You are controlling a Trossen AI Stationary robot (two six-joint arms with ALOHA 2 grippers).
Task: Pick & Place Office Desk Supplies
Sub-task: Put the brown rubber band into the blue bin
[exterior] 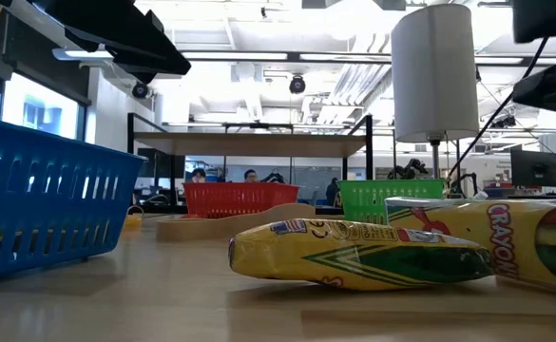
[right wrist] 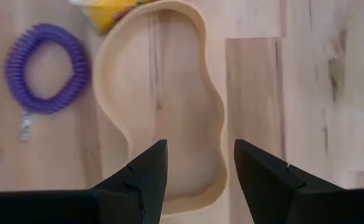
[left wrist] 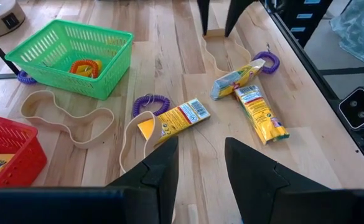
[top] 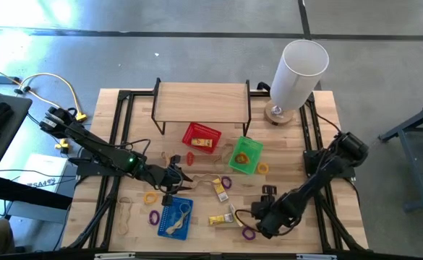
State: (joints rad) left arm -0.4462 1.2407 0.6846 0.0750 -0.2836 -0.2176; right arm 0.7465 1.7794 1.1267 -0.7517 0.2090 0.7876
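Note:
Small supplies lie scattered on the wooden table. My right gripper (top: 257, 214) (right wrist: 200, 149) is open, near the front edge. Its fingers hang over one end of a pale tan band (right wrist: 214, 106), with a purple coil loop (right wrist: 45, 67) beside it. My left gripper (top: 181, 175) (left wrist: 200, 146) is open, left of centre. It points at a yellow crayon box (left wrist: 178, 117), a purple loop (left wrist: 150, 101) and a tan band (left wrist: 70, 118) lying flat. Two more yellow boxes (left wrist: 261, 112) (left wrist: 234, 79) lie farther off. An orange loop (left wrist: 85, 66) sits in the green basket (left wrist: 116, 46).
A red basket (top: 200, 137) with a yellow box in it and the green basket (top: 245, 155) stand mid-table, and a blue basket (top: 175, 219) holding a tan band stands near the front edge. A wooden shelf (top: 200, 101) and a tall white cylinder (top: 298, 72) stand at the far edge. Loose loops (top: 150, 196) (top: 154, 216) and a tan band (top: 124, 213) lie front left.

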